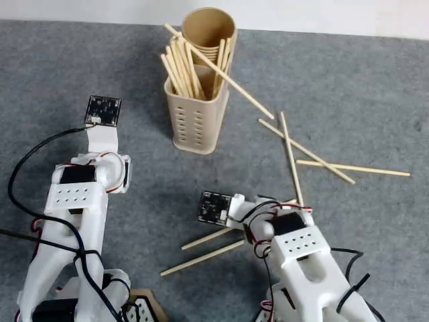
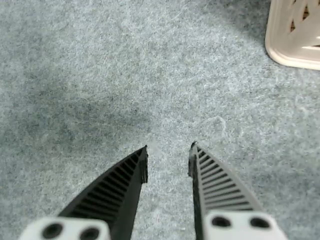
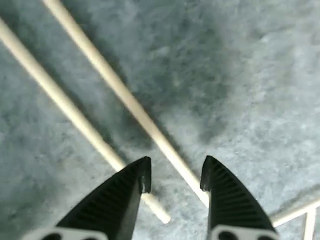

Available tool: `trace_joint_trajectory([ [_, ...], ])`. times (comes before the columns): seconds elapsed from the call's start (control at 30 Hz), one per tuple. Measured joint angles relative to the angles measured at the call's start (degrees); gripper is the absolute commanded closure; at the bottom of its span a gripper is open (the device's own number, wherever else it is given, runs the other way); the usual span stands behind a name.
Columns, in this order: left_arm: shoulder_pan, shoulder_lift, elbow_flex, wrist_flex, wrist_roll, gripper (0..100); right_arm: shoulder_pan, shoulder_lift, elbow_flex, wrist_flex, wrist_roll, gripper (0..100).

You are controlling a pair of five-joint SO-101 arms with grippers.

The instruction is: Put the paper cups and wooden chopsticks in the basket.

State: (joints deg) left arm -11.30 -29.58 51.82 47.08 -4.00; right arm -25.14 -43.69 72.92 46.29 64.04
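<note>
A beige slotted basket (image 1: 198,121) stands at the back centre and holds several wooden chopsticks (image 1: 184,67) and stacked paper cups (image 1: 208,32). One long chopstick (image 1: 244,94) leans out over its rim. Two chopsticks (image 1: 204,248) lie on the grey mat by the right arm (image 1: 298,251). In the right wrist view my right gripper (image 3: 175,175) is open low over them, one chopstick (image 3: 145,122) running between its fingers and the other (image 3: 65,105) just outside. My left gripper (image 2: 169,162) is open over bare mat, with the basket's corner (image 2: 295,37) farther off.
Three more chopsticks (image 1: 315,157) lie crossed on the mat to the right of the basket. The left arm (image 1: 80,194) stands left of the basket. Bare grey mat lies between the two arms and at the far left.
</note>
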Motion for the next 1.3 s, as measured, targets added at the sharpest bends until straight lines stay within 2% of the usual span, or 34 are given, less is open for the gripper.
trace_joint_trajectory([
  [0.27,0.0,0.0,0.0,0.0,0.0,84,-1.5,7.5,0.4,-2.0,0.1,81.8],
  [0.47,0.0,0.0,0.0,0.0,0.0,84,-1.6,11.6,-9.6,11.1,1.2,78.5],
  [0.67,0.0,0.0,0.0,0.0,0.0,84,-1.6,7.8,-19.5,25.1,2.0,71.2],
  [0.77,0.0,0.0,0.0,0.0,0.0,84,-1.6,6.8,-19.8,28.7,3.2,71.0],
  [1.07,0.0,0.0,0.0,0.0,0.0,84,-4.0,6.5,-9.0,20.2,3.7,70.9],
  [1.3,0.0,0.0,0.0,0.0,0.0,84,-4.1,6.5,-6.9,9.8,3.2,70.9],
])
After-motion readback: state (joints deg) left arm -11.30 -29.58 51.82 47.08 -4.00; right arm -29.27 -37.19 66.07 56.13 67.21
